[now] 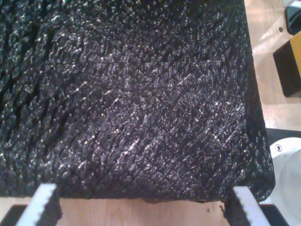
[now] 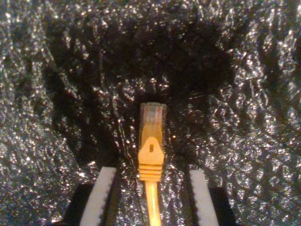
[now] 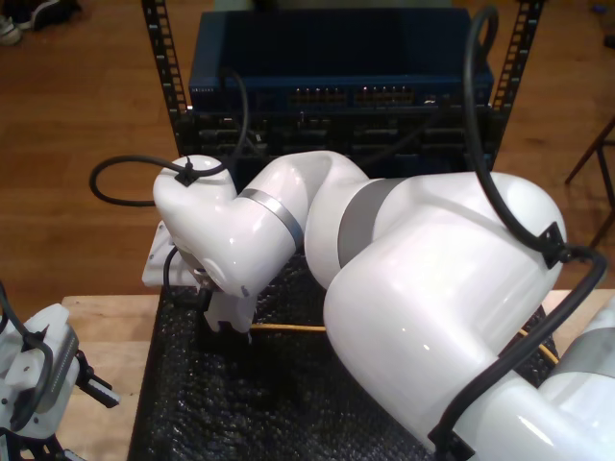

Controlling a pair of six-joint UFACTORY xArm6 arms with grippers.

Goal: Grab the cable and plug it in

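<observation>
Second gripper (image 2: pixel 151 197) is hanging over the black foam mat (image 2: pixel 244 117), jaws standing apart with the cable (image 2: pixel 151 155) lying between the toothed white pads (image 2: pixel 99 195), not touching either as far as the second wrist view shows. Cable's clear plug (image 2: pixel 153 117) is pointing away from the gripper, orange boot behind it, cord running back between the pads. In the exterior view the cable (image 3: pixel 288 328) is lying on the mat (image 3: pixel 192 403), running from the big white arm's gripper (image 3: pixel 227 331) toward the exterior view's right, passing under that arm (image 3: pixel 423 288). First gripper (image 1: pixel 146 207) is sitting over the near edge of the same mat (image 1: pixel 131 94), jaws wide apart, holding nothing, wooden tabletop (image 1: pixel 122 212) showing between its pads. In the exterior view it (image 3: pixel 86 389) is sitting at the exterior view's lower left, beside the mat. Blue network switch (image 3: pixel 327 67) in a rack is standing behind the table.
</observation>
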